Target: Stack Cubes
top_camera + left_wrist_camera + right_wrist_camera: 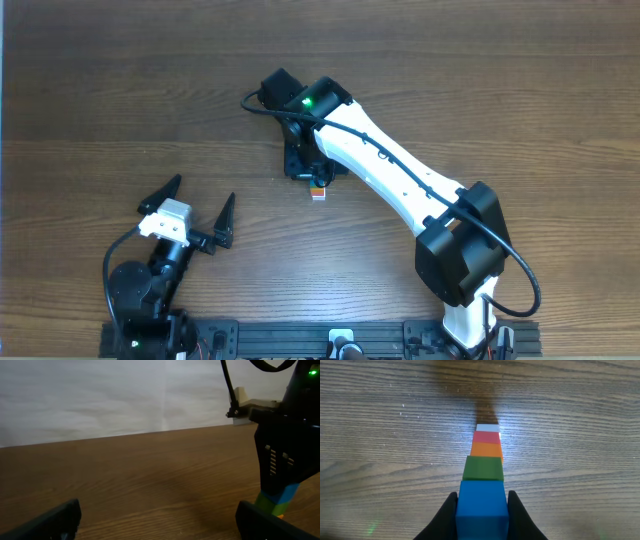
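Observation:
A tower of cubes stands mid-table. From the top down it is a blue cube (482,505), a green cube (483,468), an orange cube (486,449), a red cube (486,437) and a white cube (488,428). My right gripper (482,521) is shut on the blue cube, which rests on the green one. From above, the right gripper (305,160) covers most of the tower (318,192). The left wrist view has the blue cube (285,493) under the right gripper (282,450). My left gripper (203,190) stands open, near the table's front left, well apart from the tower.
The wooden table (500,90) stretches bare around the tower. The right arm (400,170) slants across the middle from its base at the lower right. A pale wall (100,395) rises behind the table's far edge.

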